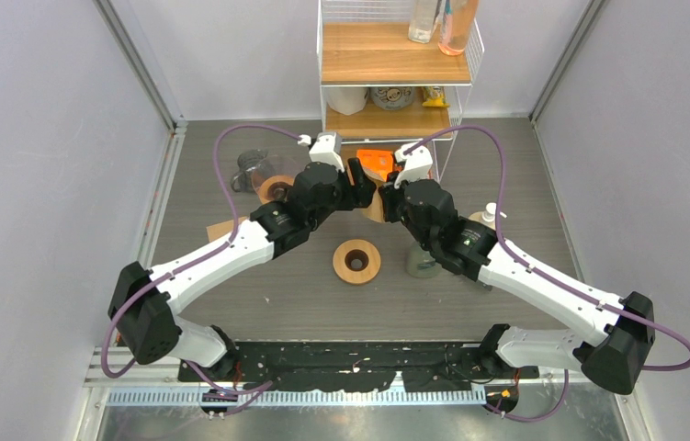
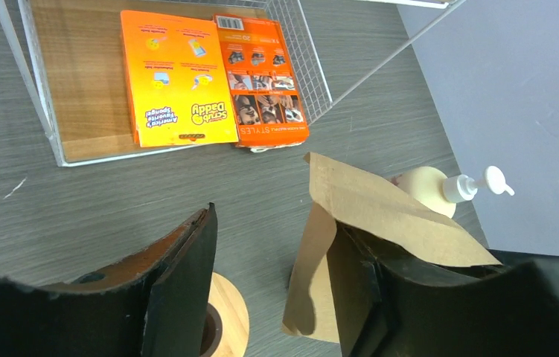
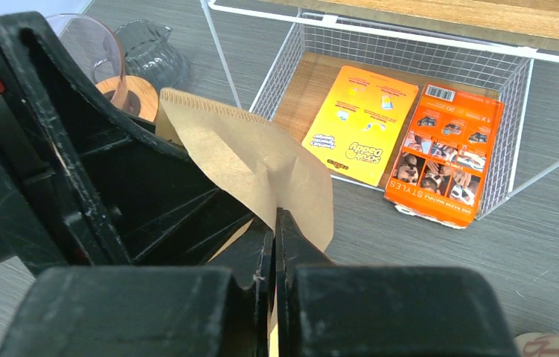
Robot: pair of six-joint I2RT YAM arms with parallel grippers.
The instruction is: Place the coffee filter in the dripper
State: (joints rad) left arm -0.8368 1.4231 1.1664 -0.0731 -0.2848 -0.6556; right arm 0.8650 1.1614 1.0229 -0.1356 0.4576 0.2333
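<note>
The brown paper coffee filter point(image 3: 261, 156) hangs between my two grippers above the table's middle. My right gripper point(image 3: 276, 217) is shut on its folded edge. My left gripper point(image 2: 276, 223) is open; its right finger point(image 2: 369, 297) is tucked under the filter point(image 2: 380, 208), which drapes over it, and its left finger is bare. In the top view the grippers meet, left point(image 1: 364, 184) and right point(image 1: 387, 197), with a bit of filter point(image 1: 375, 211) between them. A wooden ring point(image 1: 356, 261) stands on the table just in front of and below them, and shows in the left wrist view point(image 2: 228, 320).
A wire shelf point(image 1: 396, 92) stands at the back with orange packets point(image 2: 176, 74) on its bottom board. Glassware with a wooden collar point(image 1: 263, 179) sits back left. A pump bottle point(image 1: 488, 216) and a clear vessel point(image 1: 421, 262) stand on the right.
</note>
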